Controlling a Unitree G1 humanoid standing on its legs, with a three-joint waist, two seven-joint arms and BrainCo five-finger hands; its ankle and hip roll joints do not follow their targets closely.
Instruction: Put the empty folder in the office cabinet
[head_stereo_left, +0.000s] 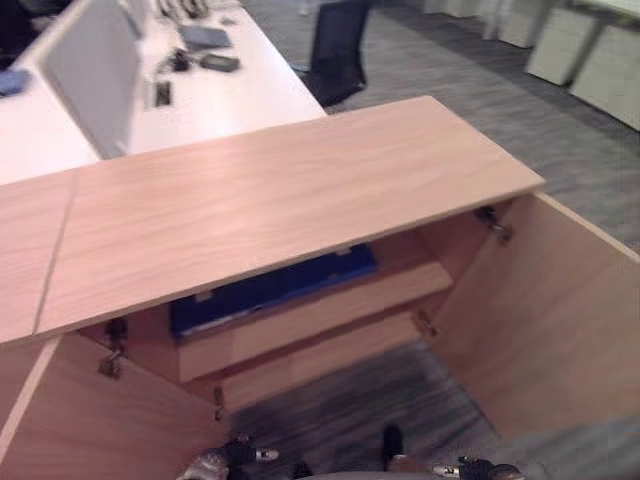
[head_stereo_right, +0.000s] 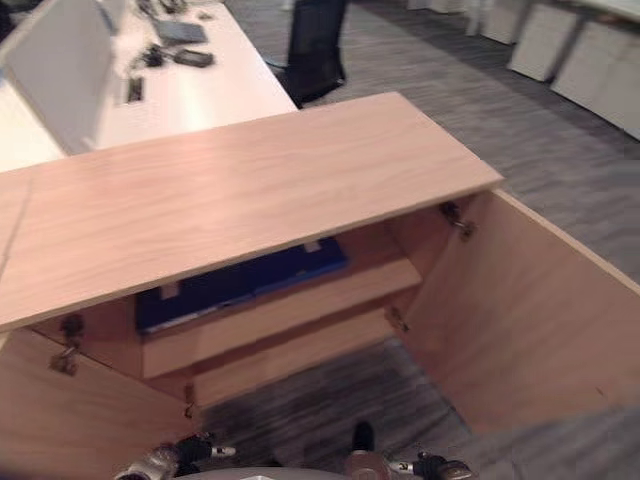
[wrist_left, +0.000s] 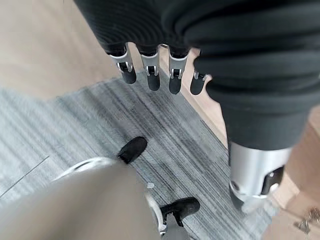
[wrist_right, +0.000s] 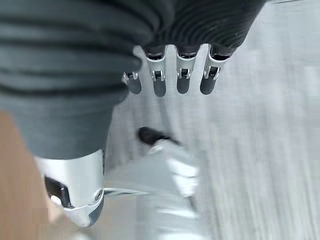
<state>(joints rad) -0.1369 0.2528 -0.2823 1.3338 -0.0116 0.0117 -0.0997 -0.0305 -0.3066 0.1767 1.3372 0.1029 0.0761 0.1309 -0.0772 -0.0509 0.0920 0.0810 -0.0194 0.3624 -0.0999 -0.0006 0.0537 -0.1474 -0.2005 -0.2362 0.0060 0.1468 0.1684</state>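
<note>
Both hands hung empty with fingers relaxed, left hand (wrist_left: 150, 75) and right hand (wrist_right: 170, 80); two blue folders (head_stereo_left: 270, 285) lay flat on the cabinet (head_stereo_left: 280, 200) shelf, side by side, ahead of both.

Two blue folders are seen lying flat on the cabinet's upper shelf (head_stereo_left: 330, 310). The lower shelf (head_stereo_left: 320, 362) is seen beneath it.

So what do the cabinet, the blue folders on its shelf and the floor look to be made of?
Cabinet: light wood-grain board with a matt finish, likely laminate; fine streaks run along the top, and metal hinges show at the open doors. Blue folders: smooth flat covers, plastic or coated card. Floor: grey carpet with a fine striped weave.
</note>
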